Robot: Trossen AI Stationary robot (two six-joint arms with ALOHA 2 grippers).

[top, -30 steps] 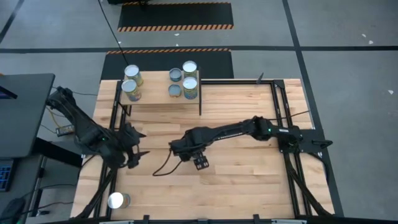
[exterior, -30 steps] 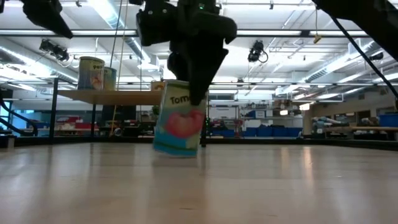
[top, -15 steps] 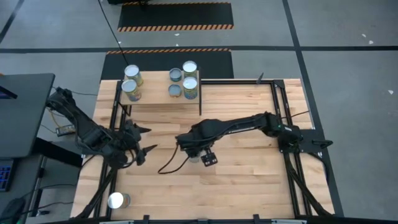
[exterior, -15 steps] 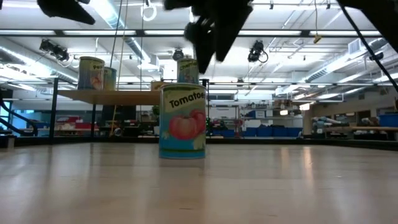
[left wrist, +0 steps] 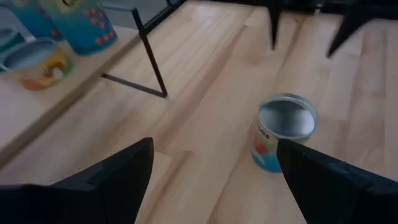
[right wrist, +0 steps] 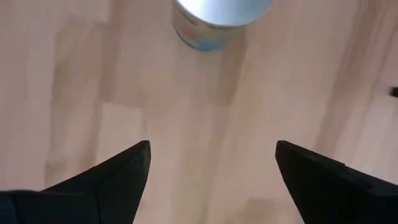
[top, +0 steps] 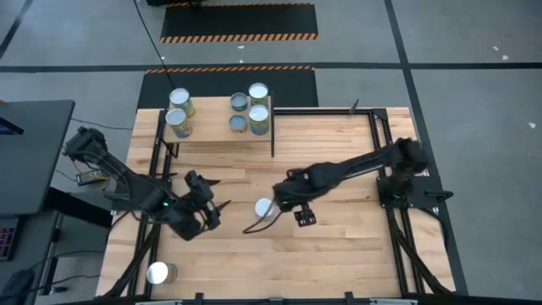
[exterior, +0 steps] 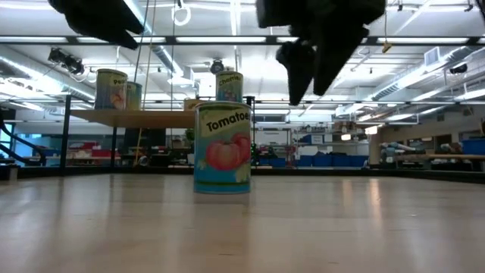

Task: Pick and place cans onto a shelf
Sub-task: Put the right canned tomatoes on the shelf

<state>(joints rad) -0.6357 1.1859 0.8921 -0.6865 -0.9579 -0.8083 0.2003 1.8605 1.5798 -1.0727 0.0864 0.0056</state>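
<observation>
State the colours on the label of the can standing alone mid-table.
The can has a light blue label with a red tomato picture and dark lettering, clearest in the low view.

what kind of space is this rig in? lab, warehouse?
Looks like a large industrial lab or workshop hall, not a home. The floor by the table is grey concrete with hazard-striped mats. The low view shows a high ceiling with strip lights and blue bins on benches behind.

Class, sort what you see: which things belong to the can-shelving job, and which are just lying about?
Job:
shelf with six cans
centre can
corner can
left gripper
right gripper

Lying about:
monitor
striped mats
</observation>
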